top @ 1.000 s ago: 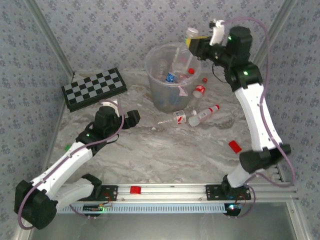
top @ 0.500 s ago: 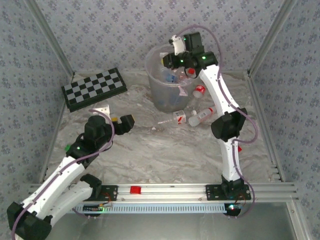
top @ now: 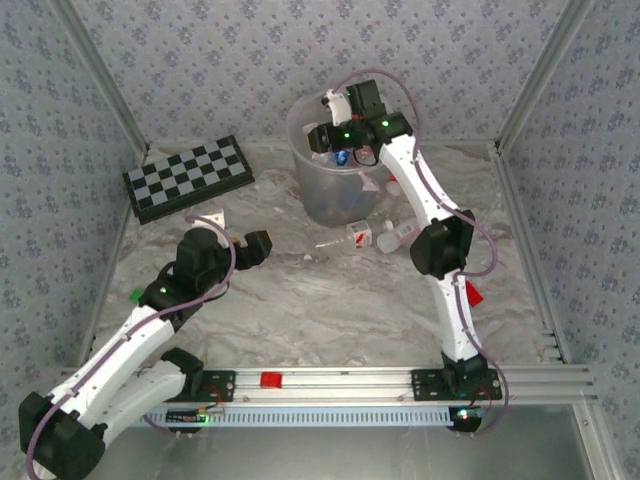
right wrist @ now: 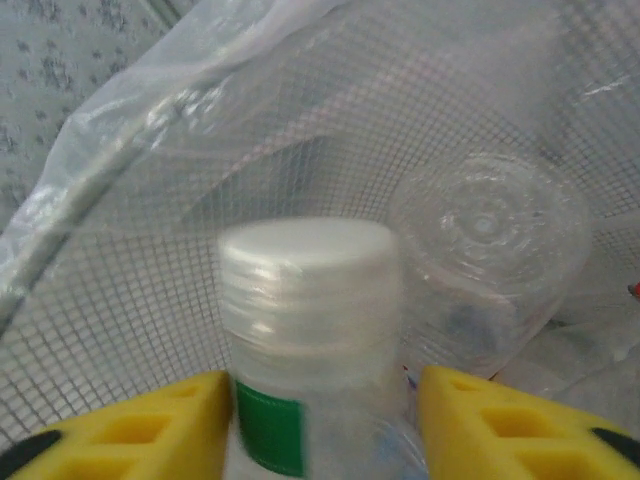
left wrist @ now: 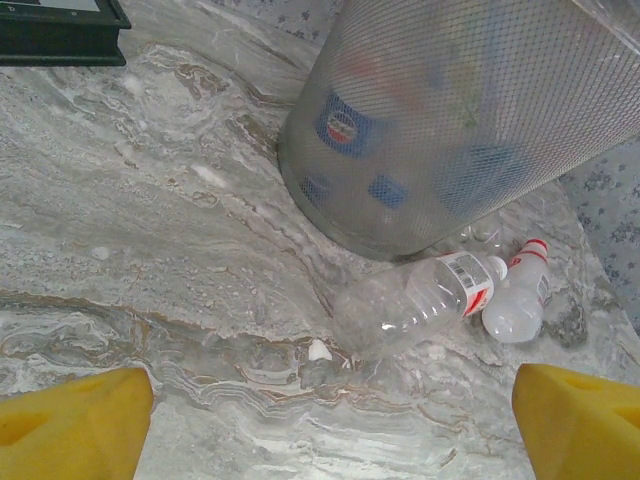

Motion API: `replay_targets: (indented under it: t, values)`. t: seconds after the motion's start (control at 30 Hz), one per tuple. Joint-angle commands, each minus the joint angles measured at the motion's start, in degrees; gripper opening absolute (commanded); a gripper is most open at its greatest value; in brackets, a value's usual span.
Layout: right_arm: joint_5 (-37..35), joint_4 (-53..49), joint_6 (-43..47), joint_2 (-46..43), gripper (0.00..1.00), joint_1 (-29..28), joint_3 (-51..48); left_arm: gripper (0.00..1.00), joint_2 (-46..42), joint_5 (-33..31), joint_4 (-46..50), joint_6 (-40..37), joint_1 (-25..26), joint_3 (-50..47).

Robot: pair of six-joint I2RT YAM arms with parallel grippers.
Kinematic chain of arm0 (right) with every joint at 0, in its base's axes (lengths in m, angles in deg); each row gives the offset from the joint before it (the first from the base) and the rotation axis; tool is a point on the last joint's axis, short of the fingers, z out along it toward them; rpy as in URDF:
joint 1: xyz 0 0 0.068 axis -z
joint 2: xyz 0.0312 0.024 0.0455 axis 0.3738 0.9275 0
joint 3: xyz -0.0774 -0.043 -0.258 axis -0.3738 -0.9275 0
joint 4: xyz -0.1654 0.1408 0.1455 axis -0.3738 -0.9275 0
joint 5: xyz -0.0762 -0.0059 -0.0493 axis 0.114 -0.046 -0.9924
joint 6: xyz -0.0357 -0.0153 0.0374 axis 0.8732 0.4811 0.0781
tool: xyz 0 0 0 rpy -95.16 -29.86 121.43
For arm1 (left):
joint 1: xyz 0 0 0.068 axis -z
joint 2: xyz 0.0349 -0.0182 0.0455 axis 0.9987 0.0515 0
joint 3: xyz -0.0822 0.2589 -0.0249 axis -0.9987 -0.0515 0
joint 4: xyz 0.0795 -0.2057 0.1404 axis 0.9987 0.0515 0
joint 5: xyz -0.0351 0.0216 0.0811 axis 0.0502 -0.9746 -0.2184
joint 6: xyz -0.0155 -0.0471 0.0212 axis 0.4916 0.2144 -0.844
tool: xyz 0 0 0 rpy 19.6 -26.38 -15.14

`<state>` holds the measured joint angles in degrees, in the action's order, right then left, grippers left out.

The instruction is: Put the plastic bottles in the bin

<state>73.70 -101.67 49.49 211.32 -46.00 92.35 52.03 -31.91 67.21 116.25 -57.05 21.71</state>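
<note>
My right gripper [top: 326, 138] hangs over the mouth of the bin [top: 325, 200]. Between its yellow fingers [right wrist: 170, 420] stands a blurred clear bottle [right wrist: 310, 300] with a white cap and a green label. The left finger touches it and a gap shows at the right finger, so the gripper [right wrist: 325, 400] is open. Another bottle [right wrist: 490, 240] lies inside the bin's mesh wall [right wrist: 130, 290]. Three bottles [left wrist: 415, 300] [left wrist: 515, 305] lie on the table at the bin's foot [left wrist: 440, 120]. My left gripper [left wrist: 330, 420] is open, well above the marble, short of them.
A folded chessboard [top: 185, 177] lies at the back left. Loose red blocks [top: 270, 379] [top: 470, 293] and a green piece [top: 135, 294] sit near the front and sides. Patterned walls close in the table on three sides.
My right arm swung from the back right to above the bin, carrying the bottle, and its jaws have parted. The left arm drew back, then edged towards the bin again.
</note>
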Motion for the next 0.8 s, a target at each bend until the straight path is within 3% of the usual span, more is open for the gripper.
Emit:
replay_targets:
  t: [0.0,0.13,0.37,0.67,0.77]
  values:
    - [1.7,-2.2,-2.1,0.2,0.61,0.4,1.4,0.92,-0.2,0.0,-0.4,-0.3,-0.4,1.1]
    - [1.3,-2.5,-2.3,-2.8,0.7,0.9,1.4,0.92,1.2,0.4,-1.4,0.0,-0.3,1.1]
    - [1.3,-2.4,-1.9,-8.0,0.69,0.9,-1.2,0.92,4.0,1.8,-2.9,0.6,-0.4,1.4]
    - [1.7,0.1,-3.4,-5.1,0.37,-0.3,-5.8,0.92,5.4,2.3,-3.6,1.0,-0.3,1.7]
    - [1.0,-1.1,-3.3,-2.2,0.32,-1.3,-4.1,0.93,5.2,2.0,-3.0,0.9,-0.3,1.9]
